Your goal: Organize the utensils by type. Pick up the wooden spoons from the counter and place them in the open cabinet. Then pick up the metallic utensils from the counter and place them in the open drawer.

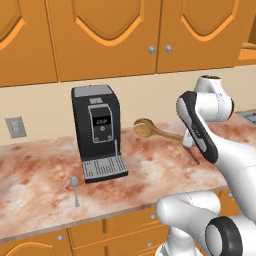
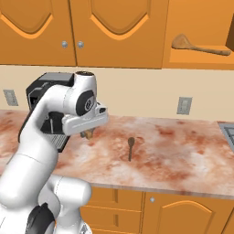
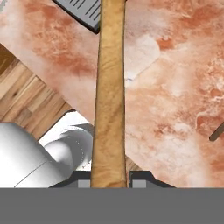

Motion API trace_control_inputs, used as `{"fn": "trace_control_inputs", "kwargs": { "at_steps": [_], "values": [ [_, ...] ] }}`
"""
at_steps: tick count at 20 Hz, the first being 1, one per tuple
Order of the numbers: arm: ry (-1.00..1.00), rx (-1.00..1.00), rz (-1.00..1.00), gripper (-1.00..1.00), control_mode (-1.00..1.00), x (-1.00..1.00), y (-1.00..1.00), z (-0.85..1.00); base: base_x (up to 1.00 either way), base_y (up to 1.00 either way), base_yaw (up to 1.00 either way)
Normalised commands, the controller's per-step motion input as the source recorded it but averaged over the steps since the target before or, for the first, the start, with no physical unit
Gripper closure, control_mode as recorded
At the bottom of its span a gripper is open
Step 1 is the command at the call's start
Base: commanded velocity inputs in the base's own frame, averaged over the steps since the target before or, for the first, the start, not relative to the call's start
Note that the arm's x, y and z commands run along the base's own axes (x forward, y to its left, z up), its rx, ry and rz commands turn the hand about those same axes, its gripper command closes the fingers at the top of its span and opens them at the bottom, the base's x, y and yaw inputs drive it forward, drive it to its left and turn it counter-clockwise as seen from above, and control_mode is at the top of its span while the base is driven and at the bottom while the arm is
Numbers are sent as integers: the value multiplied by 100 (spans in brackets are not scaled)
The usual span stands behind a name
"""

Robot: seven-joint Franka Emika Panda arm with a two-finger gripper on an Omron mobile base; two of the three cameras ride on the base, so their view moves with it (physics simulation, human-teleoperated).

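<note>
My gripper (image 3: 110, 183) is shut on the handle of a tan wooden spoon (image 3: 109, 87), which it holds in the air over the reddish counter (image 1: 40, 170). The spoon's oval bowl (image 1: 145, 128) points left toward the coffee machine, and in the right base view the gripper (image 2: 87, 133) hangs below the white hand. Another wooden spoon (image 2: 201, 46) lies on the shelf of the open cabinet (image 2: 196, 60). One small metal spoon (image 1: 75, 188) rests near the counter's front edge. A third wooden spoon (image 2: 130, 147) lies mid-counter, right of the gripper. No open drawer is in view.
A black coffee machine (image 1: 97, 130) stands at the back of the counter, left of the held spoon. Closed arched-panel wall doors (image 1: 105, 35) hang above. Wall outlets (image 2: 183, 106) sit on the backsplash. A grey appliance edge (image 2: 228, 132) shows at the far right.
</note>
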Motion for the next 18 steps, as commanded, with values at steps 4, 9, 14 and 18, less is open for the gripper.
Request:
{"fn": "trace_control_inputs", "kwargs": {
  "at_steps": [4, 9, 14, 18],
  "values": [
    [0, 0, 11, 100, -100, -37, 0, 60, 0, 0, 0],
    [-1, 0, 5, 100, -100, -40, 0, 35, 0, 0, 0],
    [-9, 0, 0, 100, -100, -40, 0, 21, 0, 0, 0],
    [-8, 0, 0, 100, -100, -21, 0, 12, 0, 0, 0]
  ]
}}
